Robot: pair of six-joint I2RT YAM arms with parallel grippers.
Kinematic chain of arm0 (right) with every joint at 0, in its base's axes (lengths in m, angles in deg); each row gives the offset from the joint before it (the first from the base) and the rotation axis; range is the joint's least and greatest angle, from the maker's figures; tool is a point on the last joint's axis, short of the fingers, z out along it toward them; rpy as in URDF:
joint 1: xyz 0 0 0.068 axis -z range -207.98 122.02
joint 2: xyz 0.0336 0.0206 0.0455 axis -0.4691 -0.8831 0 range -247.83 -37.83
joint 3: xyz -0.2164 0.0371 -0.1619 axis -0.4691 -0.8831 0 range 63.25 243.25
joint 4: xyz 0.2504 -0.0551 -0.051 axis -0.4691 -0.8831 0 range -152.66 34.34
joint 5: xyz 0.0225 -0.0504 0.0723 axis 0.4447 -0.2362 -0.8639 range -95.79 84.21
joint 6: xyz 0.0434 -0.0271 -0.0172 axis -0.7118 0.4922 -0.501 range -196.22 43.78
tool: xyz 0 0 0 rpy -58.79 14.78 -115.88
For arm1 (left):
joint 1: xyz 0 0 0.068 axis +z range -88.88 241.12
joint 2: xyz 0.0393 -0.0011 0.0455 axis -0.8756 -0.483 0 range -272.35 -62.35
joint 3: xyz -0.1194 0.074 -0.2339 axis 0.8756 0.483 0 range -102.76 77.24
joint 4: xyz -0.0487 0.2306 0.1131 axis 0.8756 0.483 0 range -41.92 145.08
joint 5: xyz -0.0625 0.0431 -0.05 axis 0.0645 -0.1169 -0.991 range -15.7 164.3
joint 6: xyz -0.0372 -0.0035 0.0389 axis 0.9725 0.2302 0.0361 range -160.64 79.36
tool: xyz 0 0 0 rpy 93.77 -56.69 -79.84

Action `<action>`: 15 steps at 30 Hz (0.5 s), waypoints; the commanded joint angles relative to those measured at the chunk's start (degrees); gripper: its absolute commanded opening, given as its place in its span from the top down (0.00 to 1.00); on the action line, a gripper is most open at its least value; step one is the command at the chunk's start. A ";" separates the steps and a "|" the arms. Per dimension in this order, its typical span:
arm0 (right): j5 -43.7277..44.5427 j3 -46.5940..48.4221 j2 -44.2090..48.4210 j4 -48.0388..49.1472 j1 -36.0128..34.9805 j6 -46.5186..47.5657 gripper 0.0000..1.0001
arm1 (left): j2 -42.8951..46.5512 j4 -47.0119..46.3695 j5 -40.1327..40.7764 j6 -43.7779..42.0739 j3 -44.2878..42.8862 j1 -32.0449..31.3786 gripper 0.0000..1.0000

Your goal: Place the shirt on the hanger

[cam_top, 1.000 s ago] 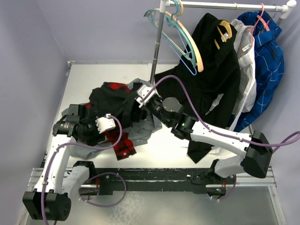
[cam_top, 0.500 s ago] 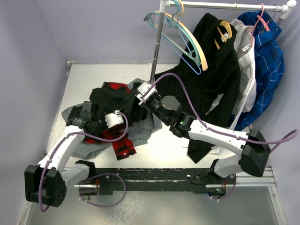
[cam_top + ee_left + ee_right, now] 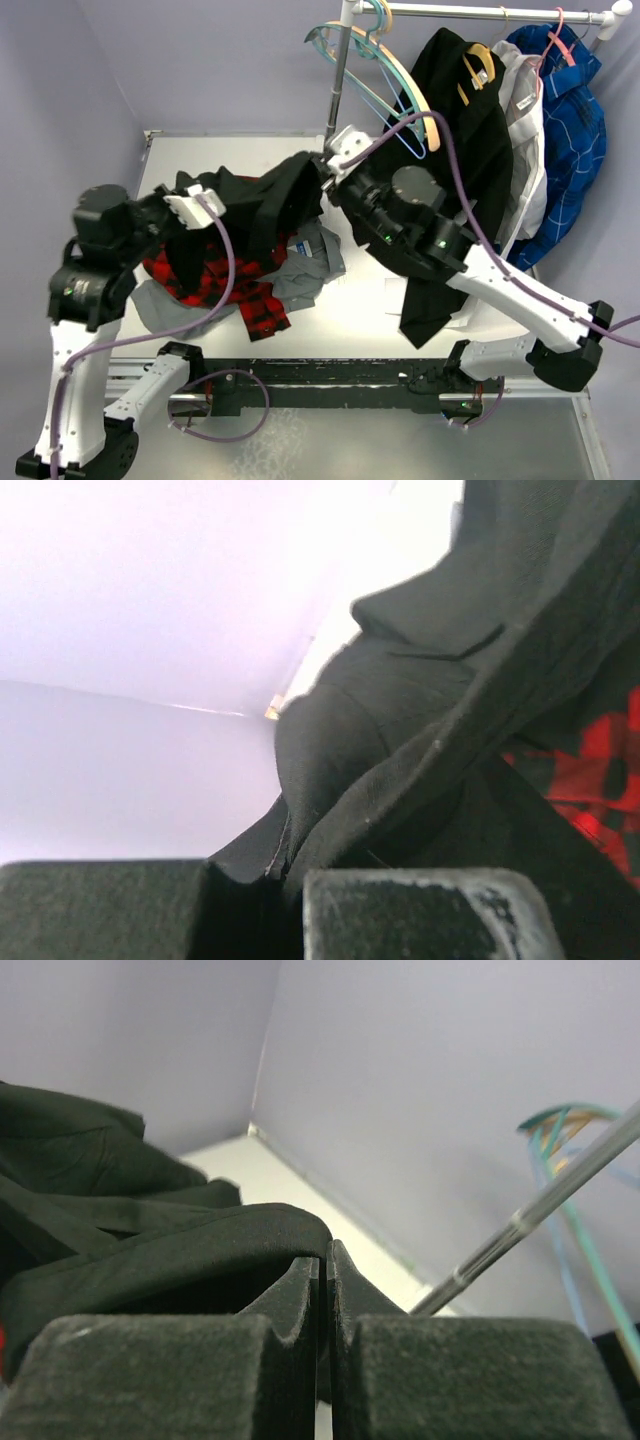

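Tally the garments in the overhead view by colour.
Black: 2 (shirt, hanging garment)
Red plaid shirt: 1
Grey garment: 1
White shirt: 1
Blue shirt: 1
Total: 6

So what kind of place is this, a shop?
Likely a robotics test booth: plain lilac walls, two robot arms bolted at a white table, and a silver clothes rail with teal hangers.
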 commanded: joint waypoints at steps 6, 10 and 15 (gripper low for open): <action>-0.18 28.53 -2.91 -13.91 -1.89 1.59 1.00 | -5.22 3.53 0.98 5.68 -22.61 -0.12 1.00; -2.72 39.09 -4.96 -16.56 -2.83 2.52 1.00 | -6.76 1.05 4.50 6.20 -29.37 -0.12 1.00; -6.75 50.78 -7.62 -25.97 -4.75 -1.34 1.00 | -10.49 0.84 5.57 6.23 -42.00 -0.19 1.00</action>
